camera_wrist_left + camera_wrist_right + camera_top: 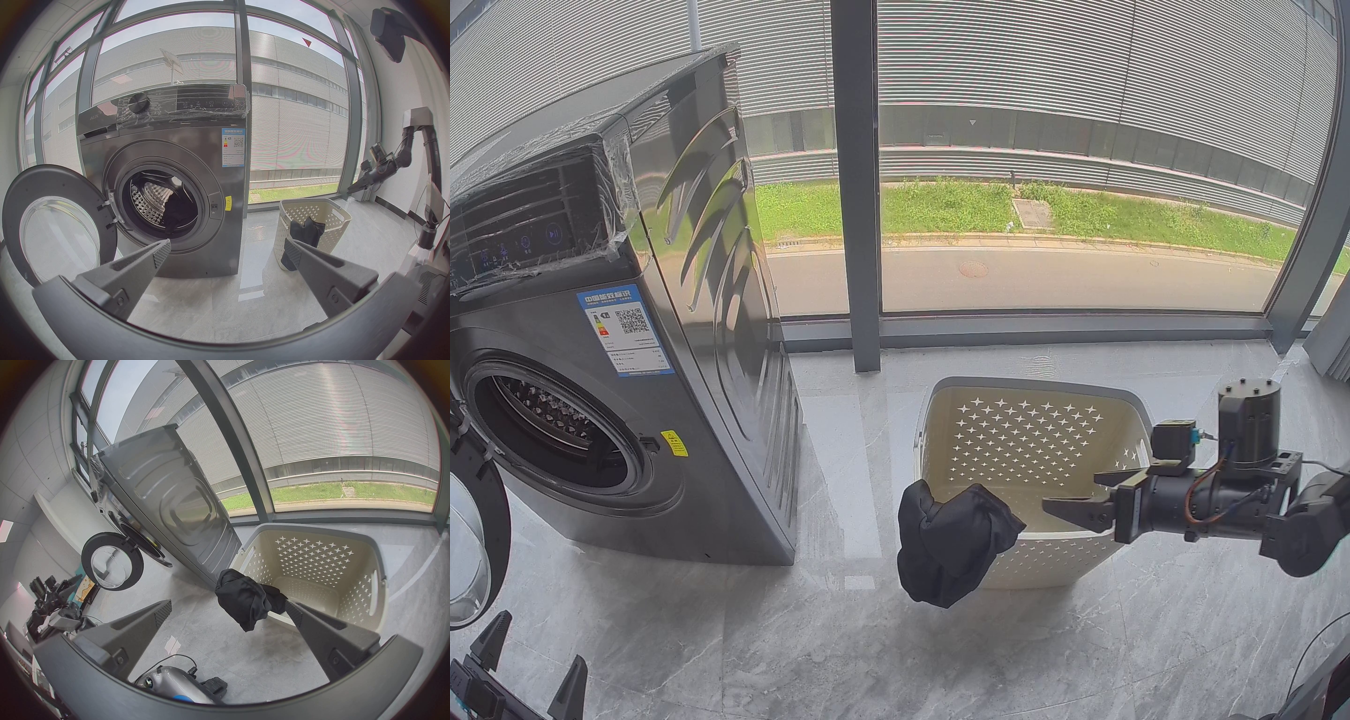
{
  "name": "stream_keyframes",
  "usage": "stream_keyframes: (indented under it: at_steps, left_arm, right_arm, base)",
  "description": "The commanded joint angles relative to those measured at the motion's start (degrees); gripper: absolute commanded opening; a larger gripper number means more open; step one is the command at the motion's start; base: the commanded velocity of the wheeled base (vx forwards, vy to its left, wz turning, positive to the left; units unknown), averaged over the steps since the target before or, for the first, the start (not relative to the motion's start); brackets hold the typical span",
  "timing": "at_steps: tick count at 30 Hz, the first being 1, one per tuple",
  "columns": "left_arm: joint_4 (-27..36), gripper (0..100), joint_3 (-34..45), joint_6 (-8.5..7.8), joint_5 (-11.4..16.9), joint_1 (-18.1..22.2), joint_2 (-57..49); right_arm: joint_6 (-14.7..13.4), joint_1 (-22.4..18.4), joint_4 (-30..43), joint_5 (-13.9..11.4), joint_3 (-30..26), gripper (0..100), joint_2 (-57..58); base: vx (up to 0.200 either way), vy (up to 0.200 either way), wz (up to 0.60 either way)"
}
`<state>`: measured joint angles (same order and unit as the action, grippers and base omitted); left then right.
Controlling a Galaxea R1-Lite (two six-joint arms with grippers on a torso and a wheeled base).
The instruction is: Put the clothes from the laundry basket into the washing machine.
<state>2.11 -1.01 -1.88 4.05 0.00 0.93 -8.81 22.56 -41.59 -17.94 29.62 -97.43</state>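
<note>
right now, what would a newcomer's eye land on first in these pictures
The black garment draped over the near rim of the cream laundry basket catches the eye first, with the open right claw close beside it. To the left stands the grey washing machine, its round door swung open.

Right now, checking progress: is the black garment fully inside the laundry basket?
No, the black garment hangs over the laundry basket rim, mostly outside.
</note>
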Motion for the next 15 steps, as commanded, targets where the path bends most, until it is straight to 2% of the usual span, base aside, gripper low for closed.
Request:
stream_keyframes:
  at_steps: [1,5,15]
  left_arm:
    - [0.0,100,1.0,0.03,0.0,0.1,-0.9]
    - [0.0,100,1.0,0.03,0.0,0.1,-0.9]
    - [0.0,100,1.0,0.12,0.0,0.1,-0.9]
  right_arm:
    - [-0.2,1.0,-2.7,0.6,4.3,100,-11.6]
    - [-0.5,1.0,-5.7,2.7,5.6,100,-16.3]
    - [-1.9,2.3,-10.0,2.8,9.2,100,-25.3]
  base:
    - [0.000,0.000,0.00]
    - [0.000,0.000,0.00]
    - [0.000,0.000,0.00]
